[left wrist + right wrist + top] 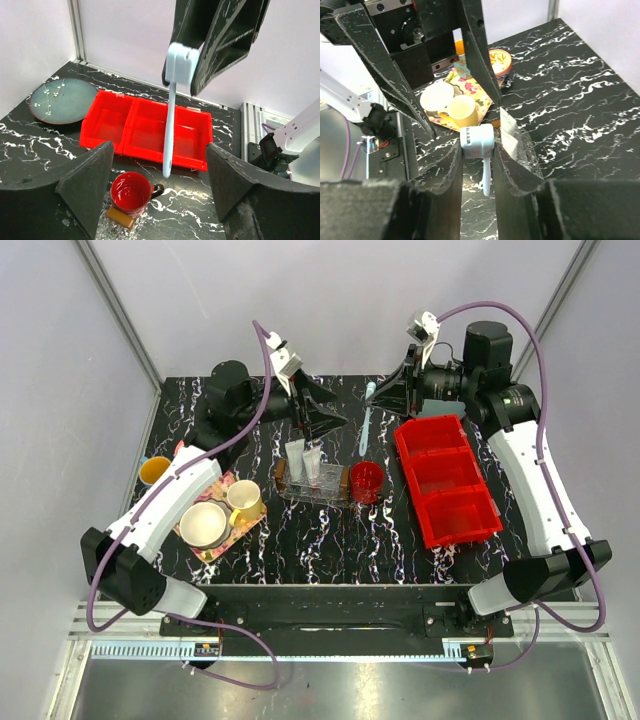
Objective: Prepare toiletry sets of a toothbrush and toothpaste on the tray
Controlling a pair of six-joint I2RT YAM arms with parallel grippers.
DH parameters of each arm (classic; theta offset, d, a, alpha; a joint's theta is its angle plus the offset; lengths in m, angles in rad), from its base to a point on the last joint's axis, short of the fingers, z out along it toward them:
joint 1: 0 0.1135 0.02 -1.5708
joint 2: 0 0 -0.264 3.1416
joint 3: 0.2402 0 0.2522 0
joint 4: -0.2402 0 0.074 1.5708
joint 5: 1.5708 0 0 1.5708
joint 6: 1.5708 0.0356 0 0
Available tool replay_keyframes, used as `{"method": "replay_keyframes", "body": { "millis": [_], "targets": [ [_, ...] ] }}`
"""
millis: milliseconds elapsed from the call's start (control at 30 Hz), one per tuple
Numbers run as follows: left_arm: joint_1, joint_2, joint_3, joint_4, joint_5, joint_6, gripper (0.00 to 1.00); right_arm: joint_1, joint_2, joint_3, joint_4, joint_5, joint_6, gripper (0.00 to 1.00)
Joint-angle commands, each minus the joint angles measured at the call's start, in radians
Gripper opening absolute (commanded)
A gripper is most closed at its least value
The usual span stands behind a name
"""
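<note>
Two tubes of toothpaste (296, 458) are standing side by side in the tray (334, 483), leaning against its far wall, so that half of the set is already sitting where it belongs. Just beside the tray's right end a red cup (367, 481) is resting on the surface (330, 540).

Beyond that cup, past the tray's far right corner, we are holding the toothbrush (169, 130) in the air. Our right fingers (451, 167) are clamping narrowly on its broad upper end, and its long axis is hanging nearly upright, the free tip pointing down toward the cup. That tip is clearing the surface.

Farther back, just beyond the tray's far long side, our left fingers (90, 180) are standing wide and gripping nothing, facing the hanging brush across the gap.

We are judging that the coming move depends on this: the brush is lying up and to the far right of the tray and is upright, while the tray's length is running left to right. The right arm alone is gripping the brush; the left is hovering nearer the tray.
</note>
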Motion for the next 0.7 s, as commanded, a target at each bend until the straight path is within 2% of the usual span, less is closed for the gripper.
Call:
{"method": "replay_keyframes", "body": {
  "millis": [0,233,400,667],
  "targets": [
    [-0.018,0.029,0.068,0.047,0.035,-0.031,0.77,0.019,-0.039,-0.024,0.102,-0.085,0.078,0.25],
    [-0.038,0.051,0.062,0.046,0.065,-0.007,0.77,0.033,-0.045,-0.047,0.152,-0.114,0.135,0.25],
    [-0.047,0.063,0.049,0.099,0.105,-0.054,0.76,0.042,-0.048,-0.067,0.180,-0.125,0.139,0.25],
    [-0.056,0.083,0.046,0.129,0.118,-0.086,0.65,0.062,-0.049,-0.085,0.185,-0.123,0.141,0.25]
  ]
}}
